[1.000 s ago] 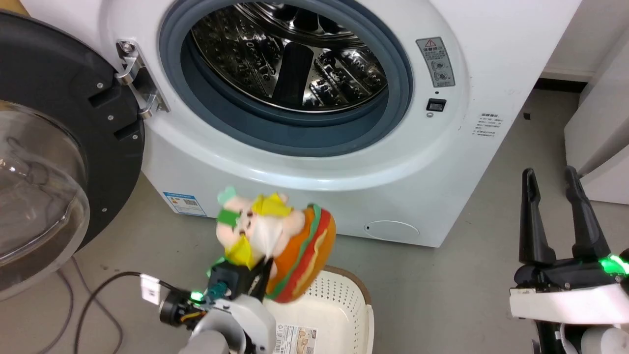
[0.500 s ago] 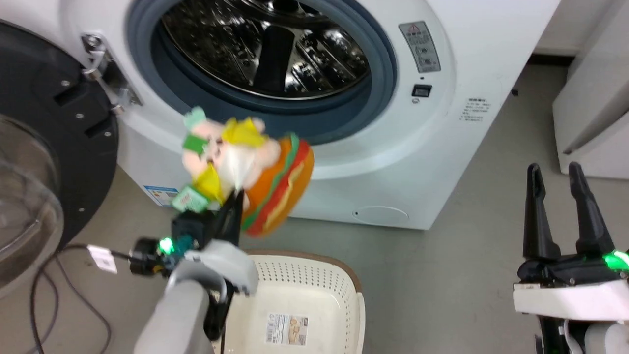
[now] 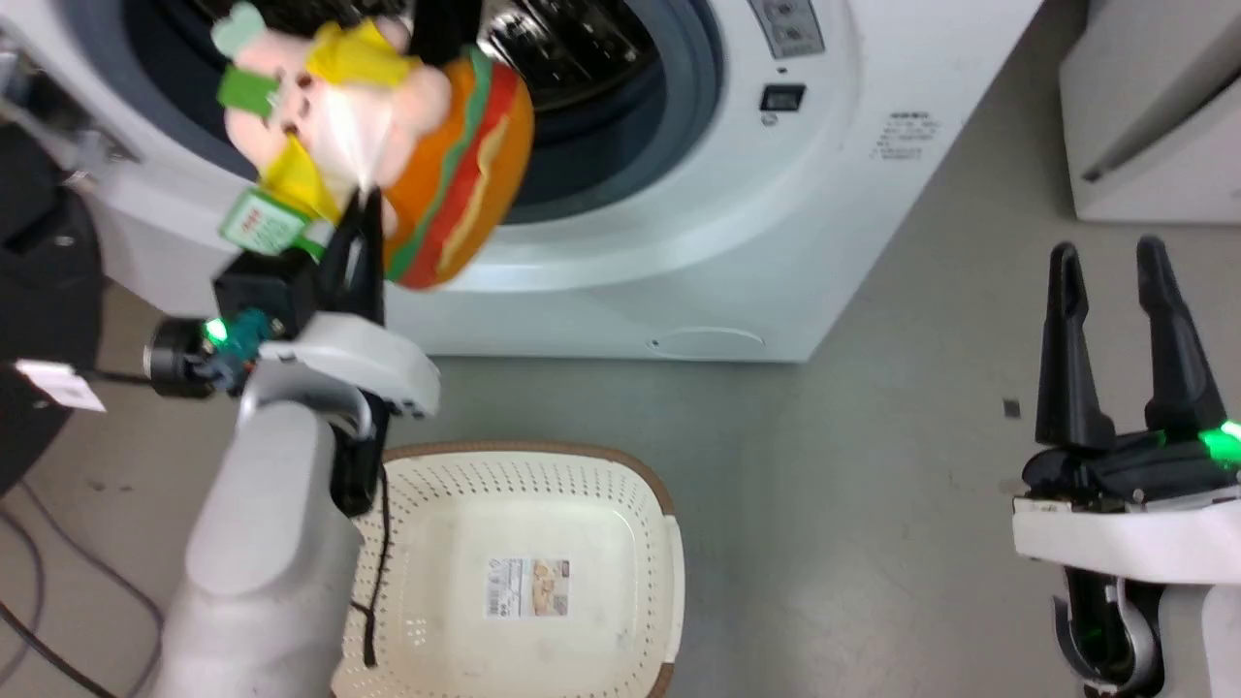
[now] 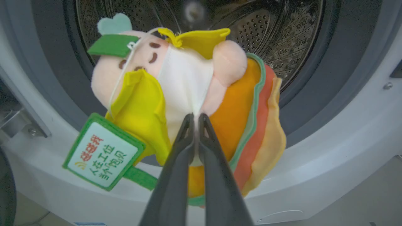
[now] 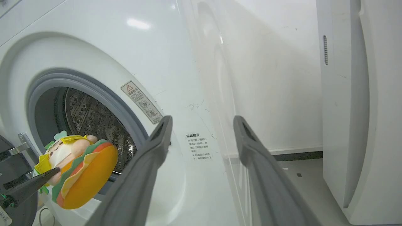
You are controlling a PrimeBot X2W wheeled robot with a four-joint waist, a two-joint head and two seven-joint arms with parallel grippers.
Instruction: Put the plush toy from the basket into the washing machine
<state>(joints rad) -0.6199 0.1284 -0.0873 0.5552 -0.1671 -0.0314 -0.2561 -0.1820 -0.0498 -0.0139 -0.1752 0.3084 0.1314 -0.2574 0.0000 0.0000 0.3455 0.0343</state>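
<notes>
My left pincer [image 3: 366, 202] is clenched on the plush toy [image 3: 407, 145] in the head view. It holds the toy up in front of the washing machine's [image 3: 824, 194] open mouth, not yet inside. The basket [image 3: 543, 452] sits on the floor below, a printed label [image 3: 528, 586] on its inner bottom, too small for me to read. My right pincer [image 3: 1107, 250] stands released at the lower right, fingers spread, well apart from the rest.

From the left wrist, I see the two fingers pressed together on the toy's white front, between the pink figure and the orange layers. A green-edged white tag [image 4: 103, 157] hangs at the left with Chinese characters, one red line over two green. The steel drum [image 4: 282, 37] lies behind.

From the right wrist, the toy shows at lower left against the grey ring [image 5: 94, 86]. A warning sticker [image 5: 143, 103] with a red triangle sits beside the ring, and small Chinese print [image 5: 201, 147] below it is illegible to me.
</notes>
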